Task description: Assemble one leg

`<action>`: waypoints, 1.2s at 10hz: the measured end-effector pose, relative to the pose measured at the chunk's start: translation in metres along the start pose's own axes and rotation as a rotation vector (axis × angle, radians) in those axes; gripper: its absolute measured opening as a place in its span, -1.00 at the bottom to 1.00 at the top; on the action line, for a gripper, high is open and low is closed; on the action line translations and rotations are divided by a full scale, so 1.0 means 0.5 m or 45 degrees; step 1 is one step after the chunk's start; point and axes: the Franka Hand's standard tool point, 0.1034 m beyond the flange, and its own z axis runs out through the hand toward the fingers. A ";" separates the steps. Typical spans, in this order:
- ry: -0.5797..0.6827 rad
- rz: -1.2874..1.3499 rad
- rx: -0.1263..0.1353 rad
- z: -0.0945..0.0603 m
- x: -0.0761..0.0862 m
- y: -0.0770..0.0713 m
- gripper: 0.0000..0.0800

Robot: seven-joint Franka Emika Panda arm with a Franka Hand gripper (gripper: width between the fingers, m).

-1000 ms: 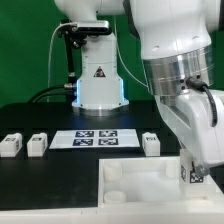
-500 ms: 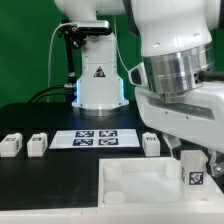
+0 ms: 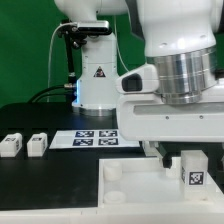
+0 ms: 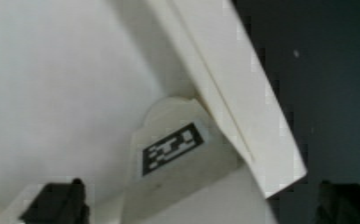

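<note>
Pincer (image 3: pixel 176 160) low over the large white panel (image 3: pixel 135 183), near its edge on the exterior view's right; fingers apart, the leg between them. In the wrist view both fingertips (image 4: pixel 56 200) show dark at the frame edge, spread wide. The leg (image 3: pixel 193 172) stands upright on the panel, tag facing the camera, between the pincer's fingers and not gripped. The arm's wide wrist body hides the tabletop (image 3: pixel 40 120) behind it. Marker board (image 3: pixel 95 138) partly visible. Two spare legs (image 3: pixel 24 145) sit close together at the exterior view's left.
</note>
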 end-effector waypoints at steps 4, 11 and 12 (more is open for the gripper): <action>0.024 -0.159 -0.025 0.002 0.001 -0.006 0.00; -0.017 1.077 0.026 0.005 0.003 0.007 -0.25; -0.039 1.267 0.044 0.005 0.002 0.006 -0.25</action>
